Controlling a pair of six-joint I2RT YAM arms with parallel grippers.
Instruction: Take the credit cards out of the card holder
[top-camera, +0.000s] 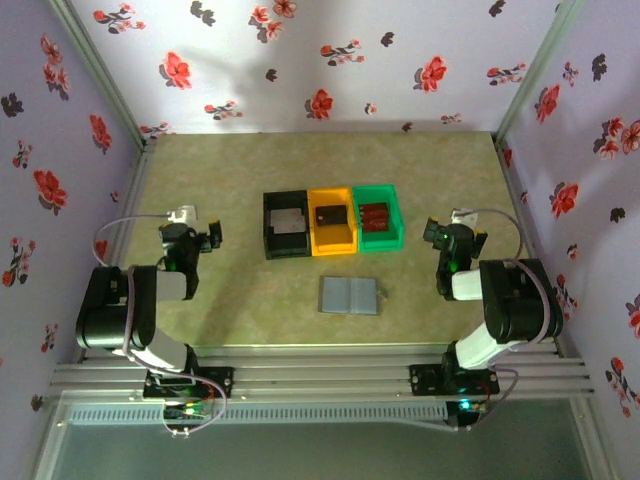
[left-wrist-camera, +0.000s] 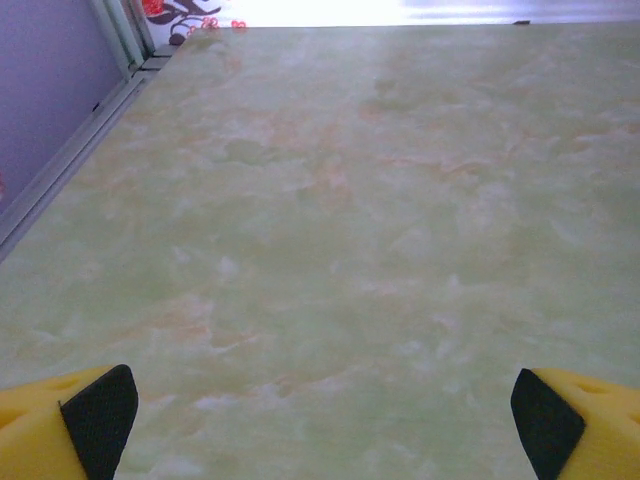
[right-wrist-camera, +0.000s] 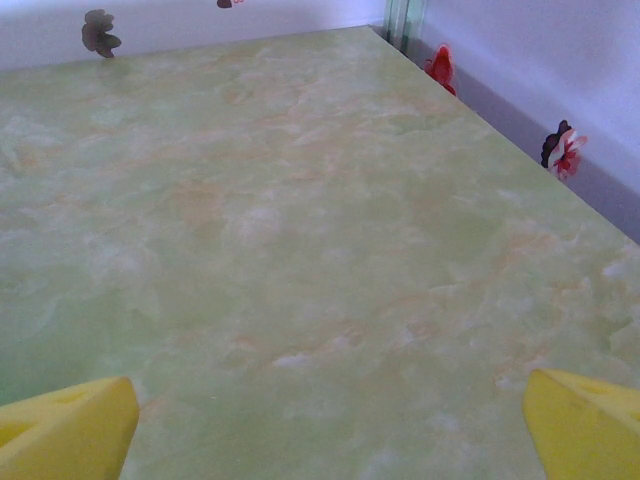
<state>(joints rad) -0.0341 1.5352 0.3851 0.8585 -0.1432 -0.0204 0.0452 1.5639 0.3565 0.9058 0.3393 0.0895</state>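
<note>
The grey card holder (top-camera: 349, 296) lies flat near the front middle of the table, its two panels side by side. Credit cards lie in the three bins behind it: a light grey one (top-camera: 288, 222) in the black bin, a dark one (top-camera: 331, 216) in the orange bin, reddish-brown ones (top-camera: 376, 216) in the green bin. My left gripper (top-camera: 190, 236) (left-wrist-camera: 322, 425) stands open over bare table, left of the bins. To the right of the bins my right gripper (top-camera: 456, 236) (right-wrist-camera: 330, 425) is open too, with nothing between its fingers.
The black bin (top-camera: 270, 240), orange bin (top-camera: 333, 242) and green bin (top-camera: 380, 238) stand in a row at mid-table. Flowered walls close the table at the back and on both sides. Bare marbled tabletop (left-wrist-camera: 330, 200) (right-wrist-camera: 280, 200) lies ahead of each gripper.
</note>
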